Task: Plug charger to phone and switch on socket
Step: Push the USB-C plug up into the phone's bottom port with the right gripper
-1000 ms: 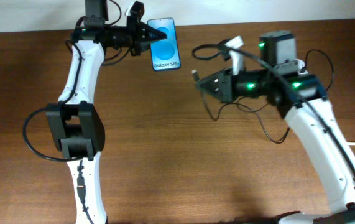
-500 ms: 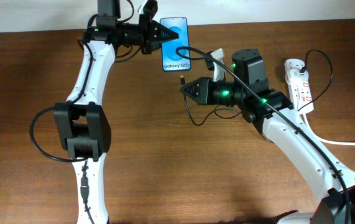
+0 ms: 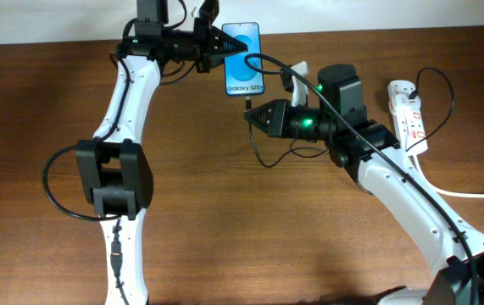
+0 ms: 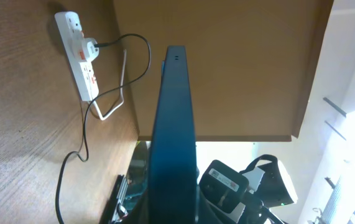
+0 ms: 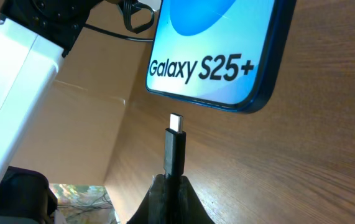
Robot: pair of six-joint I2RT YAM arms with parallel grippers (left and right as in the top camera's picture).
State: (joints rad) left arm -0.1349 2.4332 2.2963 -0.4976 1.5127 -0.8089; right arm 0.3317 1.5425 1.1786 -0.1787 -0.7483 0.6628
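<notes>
Right fingers (image 5: 160, 198) pinched on charger (image 5: 175, 149), tip just below phone (image 5: 214, 56), left fingers (image 3: 216, 44) clamping phone.

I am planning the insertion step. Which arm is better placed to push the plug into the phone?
The right. The right gripper pinches the plug, lined up just short of the bottom edge of the phone. The left gripper is busy holding the phone.

1. Overhead view is evenly lit and sharp; the arms cast faint, soft shadows on the table (image 3: 225, 212).
2. Left wrist view blows out white at right; the close phone (image 4: 174, 143) looks dark.
3. Right wrist view shows a glowing screen and a crisp charger (image 5: 175, 149); the bottom foreground is dark and blurred.
</notes>
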